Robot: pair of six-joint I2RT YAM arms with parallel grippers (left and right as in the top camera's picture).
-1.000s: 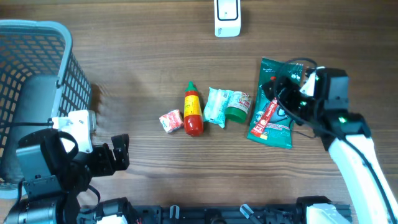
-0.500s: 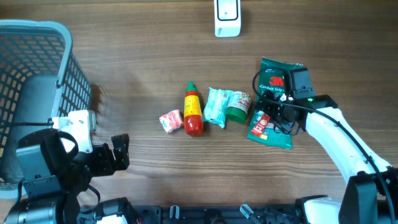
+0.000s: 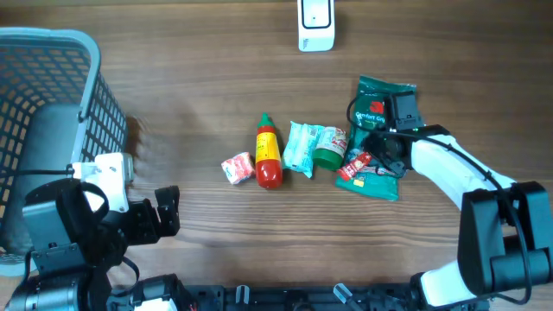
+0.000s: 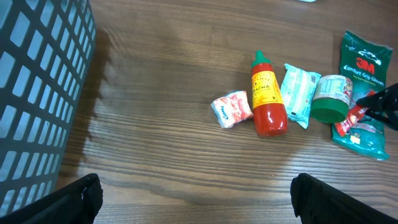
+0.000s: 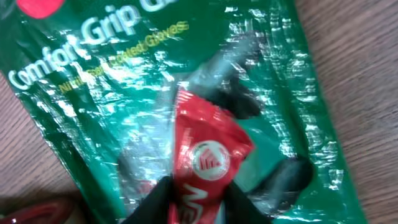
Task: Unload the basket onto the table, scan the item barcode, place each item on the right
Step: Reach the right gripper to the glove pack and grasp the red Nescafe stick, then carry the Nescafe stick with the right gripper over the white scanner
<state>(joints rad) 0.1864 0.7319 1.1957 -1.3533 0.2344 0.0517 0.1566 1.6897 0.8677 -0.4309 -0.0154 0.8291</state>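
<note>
shop checkout mock-up: grey basket, white barcode scanner, sauce bottle on wood table.

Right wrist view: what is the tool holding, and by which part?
The right tool pinches the red packet by its middle, on top of the green glove pack.

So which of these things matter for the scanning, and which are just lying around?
In the job: right gripper, red packet, white scanner.
Lying about: glove pack, sauce bottle, green-lidded jar, pale pouch, pink packet, basket.
</note>
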